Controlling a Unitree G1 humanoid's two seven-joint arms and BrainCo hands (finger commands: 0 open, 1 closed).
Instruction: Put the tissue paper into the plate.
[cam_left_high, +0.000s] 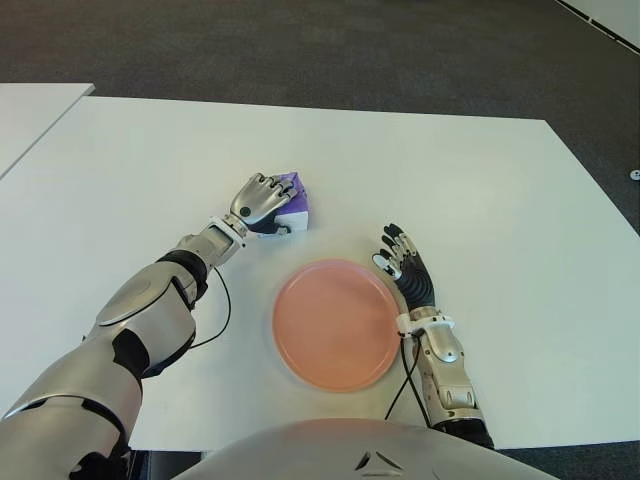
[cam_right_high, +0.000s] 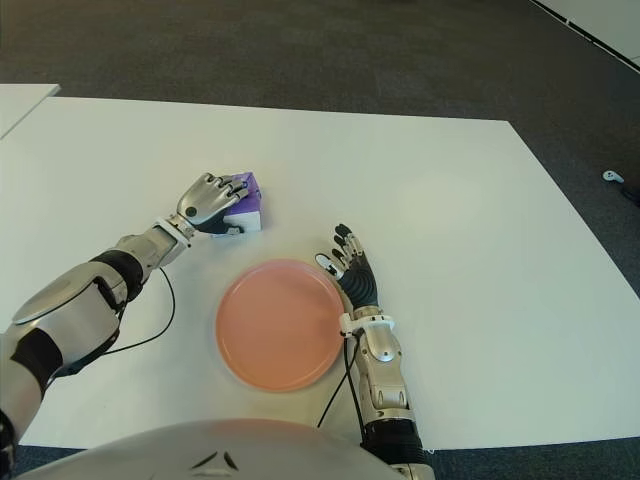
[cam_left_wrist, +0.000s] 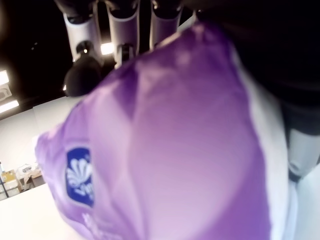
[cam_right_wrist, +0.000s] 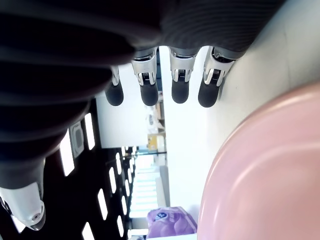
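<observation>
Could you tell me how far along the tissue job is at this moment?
Done: the left robot hand has closed on the tissue pack. In hand: the pack sits on the table, beside the plate. Left: lifting it into the plate. The right robot hand shows open beside the plate.

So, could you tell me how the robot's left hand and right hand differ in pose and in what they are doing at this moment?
The left hand is curled over the purple tissue pack, grasping it; the right hand holds nothing, its fingers straight and relaxed. The left hand sits beyond the pink plate on its left; the right hand shows beside the plate's right rim. Both are over the white table.
</observation>
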